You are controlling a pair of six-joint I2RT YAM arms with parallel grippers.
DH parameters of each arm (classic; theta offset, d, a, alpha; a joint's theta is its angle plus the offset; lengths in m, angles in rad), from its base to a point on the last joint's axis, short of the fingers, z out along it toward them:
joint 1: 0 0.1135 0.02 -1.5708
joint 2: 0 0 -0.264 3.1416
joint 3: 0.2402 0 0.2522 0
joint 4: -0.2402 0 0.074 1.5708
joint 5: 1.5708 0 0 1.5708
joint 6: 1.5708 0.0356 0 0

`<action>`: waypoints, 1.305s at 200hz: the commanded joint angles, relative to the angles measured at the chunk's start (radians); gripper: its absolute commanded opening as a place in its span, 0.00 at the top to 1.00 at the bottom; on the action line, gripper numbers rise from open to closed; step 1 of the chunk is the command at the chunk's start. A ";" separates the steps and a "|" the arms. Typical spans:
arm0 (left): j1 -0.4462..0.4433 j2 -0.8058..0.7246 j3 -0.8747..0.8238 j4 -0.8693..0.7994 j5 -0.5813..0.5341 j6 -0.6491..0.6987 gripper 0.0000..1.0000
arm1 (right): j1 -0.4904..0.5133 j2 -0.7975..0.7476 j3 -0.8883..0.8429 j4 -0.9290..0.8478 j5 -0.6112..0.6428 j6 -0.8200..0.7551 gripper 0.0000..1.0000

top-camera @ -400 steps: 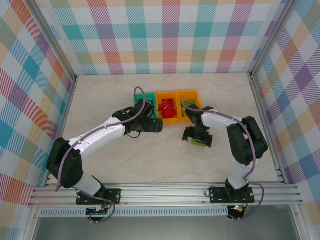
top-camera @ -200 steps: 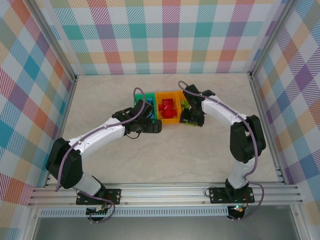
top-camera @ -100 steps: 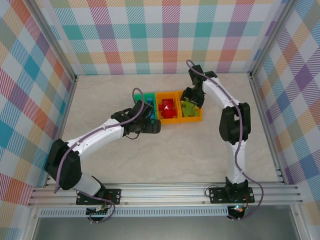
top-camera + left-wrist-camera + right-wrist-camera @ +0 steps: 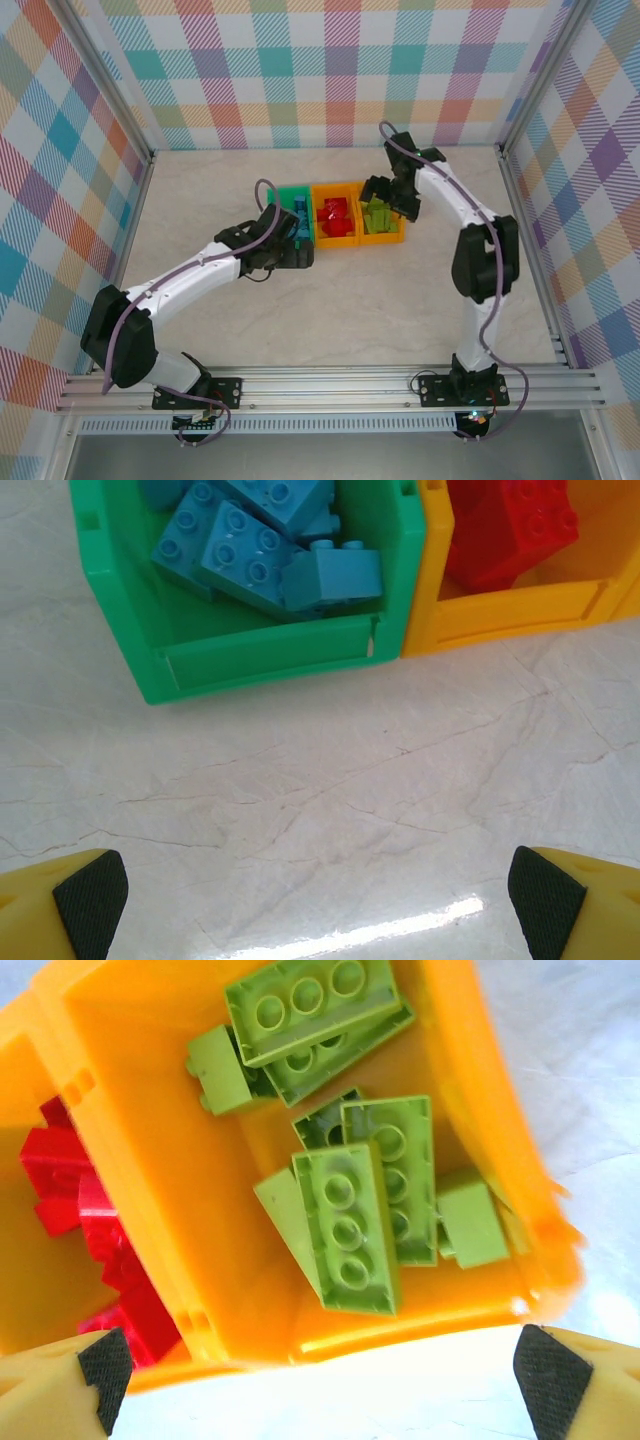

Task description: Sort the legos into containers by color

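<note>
As the table (image 4: 350, 320) bears three bins in a row, the middle bin (image 4: 337, 240), orange, has the green bin (image 4: 260, 660) on its left and another orange bin (image 4: 150, 1160) on its right. Near its left front hangs the left gripper (image 4: 320, 900), and the right gripper (image 4: 320, 1370) is above its right neighbour, both spread wide, empty. It holds red bricks (image 4: 510, 530); the neighbours hold blue bricks (image 4: 240, 550) and lime bricks (image 4: 350, 1225).
</note>
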State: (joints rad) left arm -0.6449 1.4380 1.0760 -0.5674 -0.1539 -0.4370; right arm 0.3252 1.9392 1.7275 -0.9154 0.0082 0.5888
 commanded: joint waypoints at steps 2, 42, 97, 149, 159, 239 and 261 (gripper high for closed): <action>0.030 -0.044 -0.041 0.029 -0.053 -0.027 0.00 | 0.002 -0.210 -0.203 0.186 0.167 -0.120 0.00; 0.111 -0.153 -0.174 0.070 -0.177 -0.041 0.00 | -0.065 -0.552 -0.735 0.653 0.339 -0.393 0.00; 0.221 -0.294 -0.417 0.355 -0.441 0.190 0.00 | -0.216 -0.710 -1.155 1.141 0.265 -0.471 0.00; 0.369 -0.265 -0.550 0.699 -0.360 0.399 0.00 | -0.243 -0.517 -1.272 1.538 0.174 -0.593 0.00; 0.399 -0.220 -0.560 0.745 -0.319 0.409 0.00 | -0.251 -0.477 -1.290 1.635 0.160 -0.590 0.00; 0.488 0.052 -0.569 1.166 -0.069 0.520 0.00 | -0.309 -0.412 -1.314 1.724 0.006 -0.580 0.00; 0.547 0.096 -0.592 1.242 -0.002 0.470 0.00 | -0.311 -0.412 -1.311 1.717 0.000 -0.578 0.00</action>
State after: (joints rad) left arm -0.1604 1.5013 0.4866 0.5175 -0.2649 0.0353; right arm 0.0200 1.5249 0.4126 0.7536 0.0463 0.0208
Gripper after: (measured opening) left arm 0.999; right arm 0.998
